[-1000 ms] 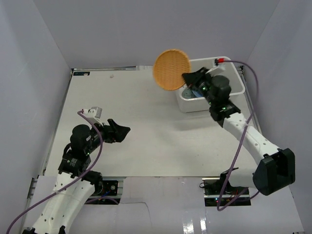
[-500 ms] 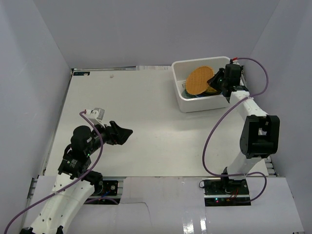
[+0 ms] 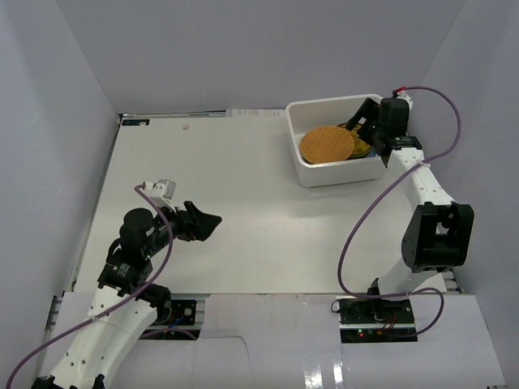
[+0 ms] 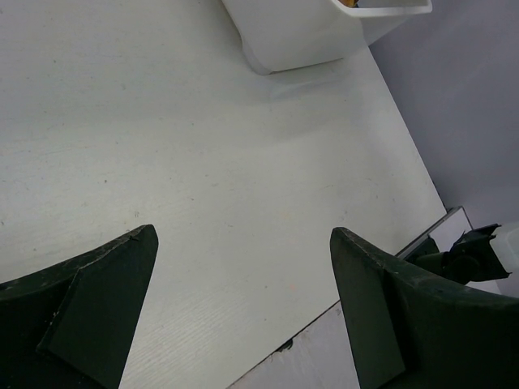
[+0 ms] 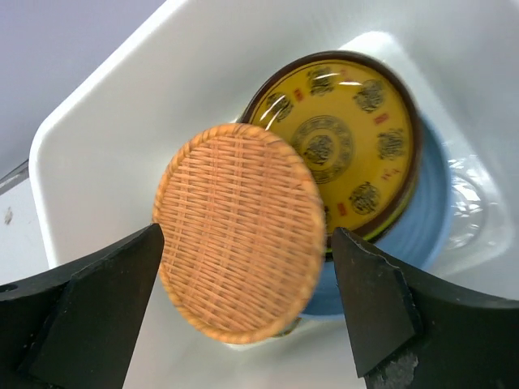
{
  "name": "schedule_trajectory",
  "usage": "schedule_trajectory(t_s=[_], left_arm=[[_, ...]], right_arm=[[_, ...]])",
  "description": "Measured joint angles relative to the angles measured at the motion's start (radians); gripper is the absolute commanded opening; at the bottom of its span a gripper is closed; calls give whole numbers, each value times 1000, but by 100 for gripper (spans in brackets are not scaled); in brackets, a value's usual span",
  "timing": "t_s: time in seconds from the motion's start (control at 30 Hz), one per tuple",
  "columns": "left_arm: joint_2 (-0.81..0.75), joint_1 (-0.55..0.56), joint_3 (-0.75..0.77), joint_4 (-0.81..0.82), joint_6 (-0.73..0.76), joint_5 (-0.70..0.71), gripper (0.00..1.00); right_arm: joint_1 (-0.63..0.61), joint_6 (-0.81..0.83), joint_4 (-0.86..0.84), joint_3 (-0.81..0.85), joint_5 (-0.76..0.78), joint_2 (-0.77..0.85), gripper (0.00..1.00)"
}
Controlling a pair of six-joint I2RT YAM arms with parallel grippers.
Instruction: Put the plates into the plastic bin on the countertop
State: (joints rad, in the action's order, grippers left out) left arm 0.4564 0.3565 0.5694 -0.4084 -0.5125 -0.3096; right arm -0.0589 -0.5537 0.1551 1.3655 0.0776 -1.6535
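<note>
The woven-look orange plate [image 3: 327, 144] lies inside the white plastic bin [image 3: 302, 173] at the back right of the countertop [image 3: 243, 186]. In the right wrist view this orange plate [image 5: 239, 231] partly covers a patterned yellow plate [image 5: 345, 134], which rests on a light blue plate [image 5: 413, 235]. My right gripper [image 5: 247, 233] hangs open above the orange plate, touching nothing. From above, the right gripper [image 3: 362, 123] is over the bin's far right corner. My left gripper [image 3: 209, 220] is open and holds nothing, well above the middle-left countertop [image 4: 162, 121], far from the bin [image 4: 292, 32].
Grey walls enclose the countertop on the left, back and right. The bin's white wall [image 5: 122, 121] rises close around the right gripper. The countertop's near edge [image 4: 324, 312] runs across the lower right of the left wrist view.
The right gripper opened and let go of the orange plate. The plate went from tilted in the grip to lying nearly flat on the plates in the bin. The left arm stayed still.
</note>
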Motion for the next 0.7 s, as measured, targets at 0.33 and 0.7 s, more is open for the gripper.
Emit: schedule_trajectory(t_s=[0.33,0.7], left_arm=[[43,0,0,-1,7,3,98],[56,-1,8,-3,29,-2,98]], right_arm=[[0,-23,-60,-257,61,423,90],[-35,-125,-181,-660,-217,830,90]])
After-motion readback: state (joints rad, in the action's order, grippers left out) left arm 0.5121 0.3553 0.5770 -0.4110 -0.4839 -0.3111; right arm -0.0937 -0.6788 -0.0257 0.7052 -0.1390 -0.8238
